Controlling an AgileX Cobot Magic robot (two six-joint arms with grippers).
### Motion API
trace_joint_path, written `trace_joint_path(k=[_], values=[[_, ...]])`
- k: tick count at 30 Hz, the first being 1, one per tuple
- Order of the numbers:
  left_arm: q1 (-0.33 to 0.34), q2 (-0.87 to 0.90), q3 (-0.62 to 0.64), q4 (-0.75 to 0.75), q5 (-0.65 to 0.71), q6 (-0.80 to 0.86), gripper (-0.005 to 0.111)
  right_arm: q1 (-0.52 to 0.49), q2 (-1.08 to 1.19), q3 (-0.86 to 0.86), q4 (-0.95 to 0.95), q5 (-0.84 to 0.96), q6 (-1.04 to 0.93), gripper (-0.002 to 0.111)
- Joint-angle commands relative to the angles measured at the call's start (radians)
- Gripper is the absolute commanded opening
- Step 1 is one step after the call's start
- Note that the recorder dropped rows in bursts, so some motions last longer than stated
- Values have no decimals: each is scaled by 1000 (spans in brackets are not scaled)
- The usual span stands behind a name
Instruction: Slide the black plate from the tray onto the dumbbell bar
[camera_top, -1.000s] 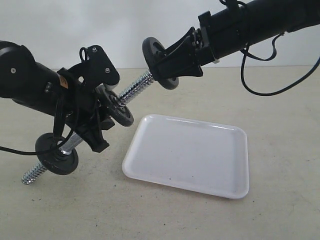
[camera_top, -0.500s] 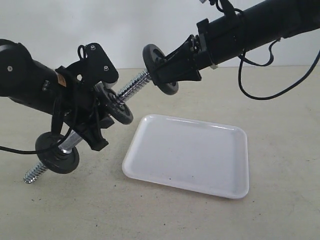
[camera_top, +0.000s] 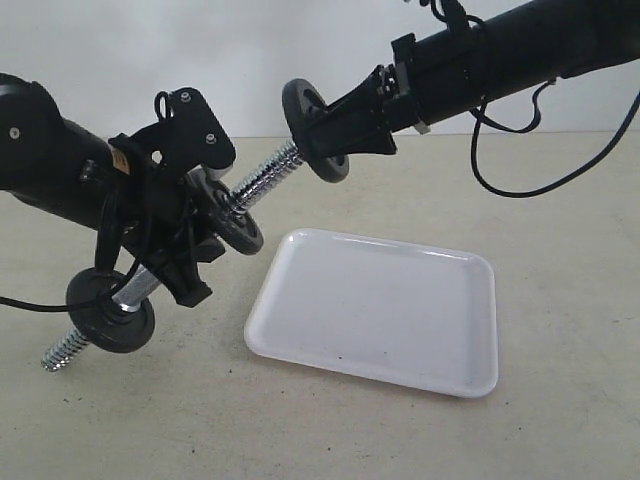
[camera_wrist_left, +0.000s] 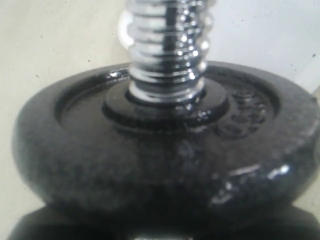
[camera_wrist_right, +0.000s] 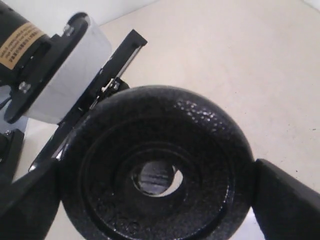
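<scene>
The black plate (camera_top: 314, 130) is off the tray (camera_top: 300, 335) and up in the air, grasped by its rim between the right fingers (camera_wrist_right: 287, 200). The left fingers (camera_top: 188, 280) are clenched on the dumbbell bar (camera_top: 262, 180), holding it tilted above the tabletop (camera_top: 560, 250). Two other discs already sit on the bar (a low disc (camera_top: 108, 312) and an upper disc (camera_top: 238, 225)).

The coming move turns on alignment. The bar's long axis rises from the left arm toward the plate, and its threaded upper tip meets the plate at the hub. In the right wrist view, chrome thread shows through the central hole, a little off-centre. Whether the tip has entered the hole I cannot tell. I judge the push should run straight down the bar's axis, toward the left arm.
</scene>
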Motion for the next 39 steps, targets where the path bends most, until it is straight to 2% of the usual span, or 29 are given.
trace_joint_path(k=[1,17,39], values=[[-4,-59,-36,-9,-180,5,4,-2,-17,-9,89,20,-25,0],[-4,-59,-36,-7,-186,5,4,-2,-17,-9,20,20,45,0],[-14,-63,-36,-9,-184,5,4,30,-17,-9,20,20,16,0]])
